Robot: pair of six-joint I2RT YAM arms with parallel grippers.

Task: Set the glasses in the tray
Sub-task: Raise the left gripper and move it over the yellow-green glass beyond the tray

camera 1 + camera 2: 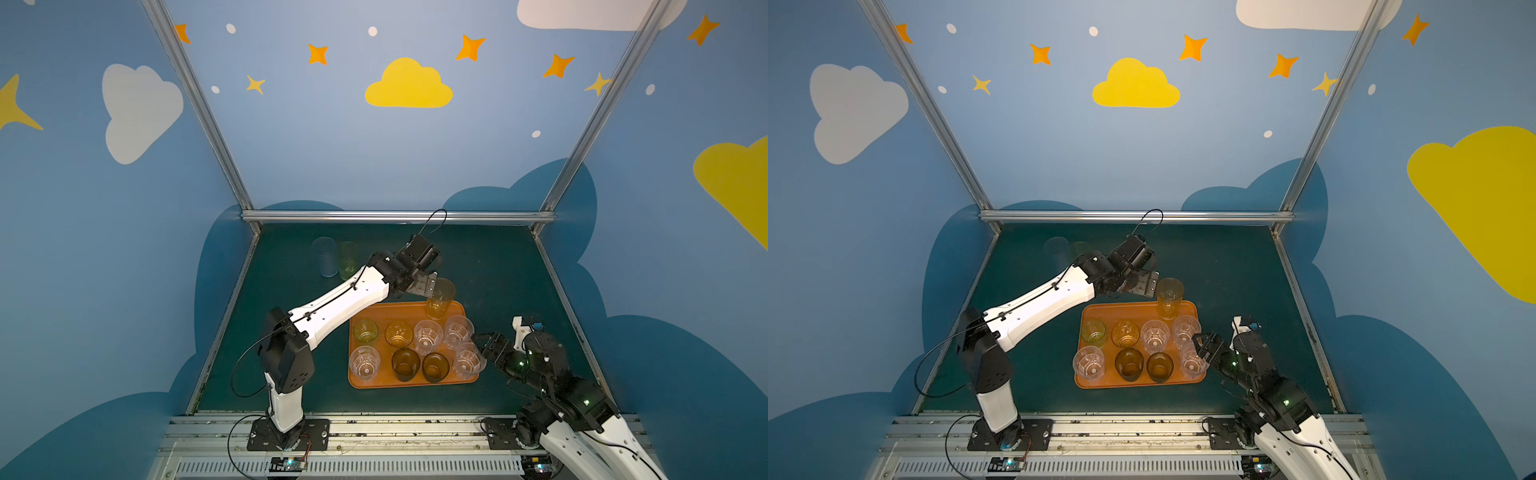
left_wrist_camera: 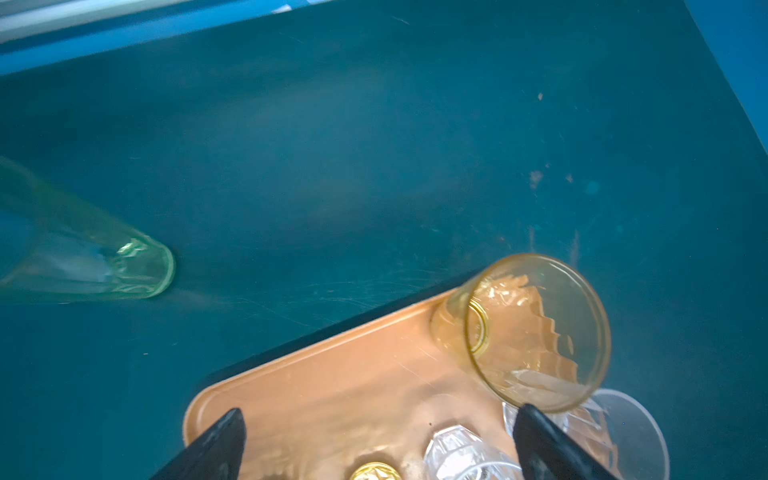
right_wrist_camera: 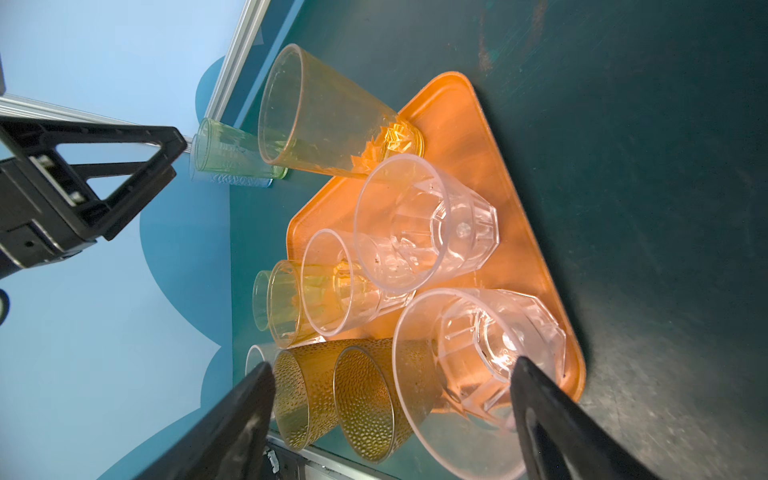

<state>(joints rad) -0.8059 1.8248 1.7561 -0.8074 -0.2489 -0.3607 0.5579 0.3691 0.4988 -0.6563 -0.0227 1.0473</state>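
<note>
The orange tray (image 1: 400,311) (image 1: 1128,312) lies mid-table and holds several glasses: short clear, amber and dark ones. A tall amber glass (image 1: 439,297) (image 2: 540,332) stands upright in its far right corner. My left gripper (image 1: 428,286) (image 2: 380,417) hovers open and empty over the tray's far edge, just left of that tall glass and apart from it. My right gripper (image 1: 481,341) (image 3: 392,370) is open at the tray's right side. A clear faceted glass (image 1: 468,359) (image 3: 478,357) stands just ahead of its fingertips, not clamped. Two tall glasses, a blue one (image 1: 325,256) and a green one (image 1: 347,259) (image 2: 104,266), stand on the table at the far left.
The dark green table (image 1: 498,282) is bounded by blue walls and an aluminium rail (image 1: 399,216) at the back. The left arm (image 1: 332,307) stretches diagonally past the tray's left side. The arm bases sit on the front rail (image 1: 395,432).
</note>
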